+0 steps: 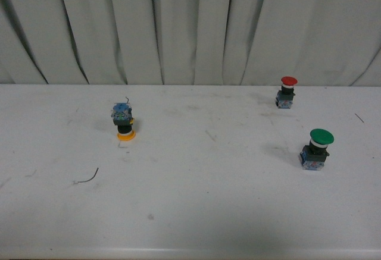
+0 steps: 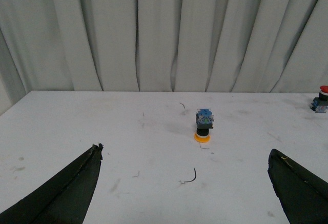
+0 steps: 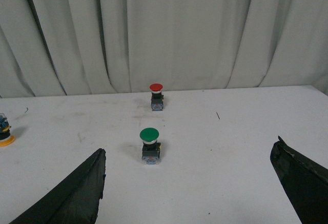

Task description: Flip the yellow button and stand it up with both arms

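Observation:
The yellow button [image 1: 124, 121] stands upside down on the white table, yellow cap on the surface and blue-grey base on top, at the left of the front view. It also shows in the left wrist view [image 2: 203, 125], well ahead of my left gripper [image 2: 185, 155], which is open and empty with its black fingers [image 2: 77, 183] wide apart. In the right wrist view it is partly cut off at the edge [image 3: 4, 135]. My right gripper [image 3: 188, 157] is open and empty. Neither arm shows in the front view.
A red-capped button [image 1: 287, 91] stands upright at the back right and a green-capped button [image 1: 316, 149] upright nearer on the right; both show in the right wrist view, red [image 3: 156, 96] and green [image 3: 150, 144]. A thin dark wire scrap [image 1: 88, 178] lies front left. Grey curtain behind.

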`<state>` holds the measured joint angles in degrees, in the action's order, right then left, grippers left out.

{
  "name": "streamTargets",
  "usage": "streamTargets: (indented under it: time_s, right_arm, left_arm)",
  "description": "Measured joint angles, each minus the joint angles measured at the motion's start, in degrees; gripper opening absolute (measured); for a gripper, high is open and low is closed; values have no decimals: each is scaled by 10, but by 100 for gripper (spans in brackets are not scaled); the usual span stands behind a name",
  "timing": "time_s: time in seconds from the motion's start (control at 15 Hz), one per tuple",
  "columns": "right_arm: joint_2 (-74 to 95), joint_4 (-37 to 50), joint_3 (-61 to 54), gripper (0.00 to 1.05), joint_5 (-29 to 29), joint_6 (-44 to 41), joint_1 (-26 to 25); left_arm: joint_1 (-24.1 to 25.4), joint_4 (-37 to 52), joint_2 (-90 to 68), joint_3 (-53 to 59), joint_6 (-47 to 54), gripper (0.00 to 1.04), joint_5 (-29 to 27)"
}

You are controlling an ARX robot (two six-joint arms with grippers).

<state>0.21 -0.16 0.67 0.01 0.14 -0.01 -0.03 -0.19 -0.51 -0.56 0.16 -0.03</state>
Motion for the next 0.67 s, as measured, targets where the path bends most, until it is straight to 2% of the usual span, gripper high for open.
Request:
streamTargets:
  time_s: [0.33,0.4,0.47,0.67]
  right_arm:
    - [0,0,0,98,0,0,0]
    - [0,0,0,98,0,0,0]
    - [0,0,0,98,0,0,0]
    - [0,0,0,98,0,0,0]
  left_arm:
    - [-3,-9,-2,-1,-8,98,-9]
    - [-16,-39,-21,-10,-59,98,-58]
    - [1,-26,-40,-14,-105,98,-61]
    - [24,68,-115,-32,-133,98,-26]
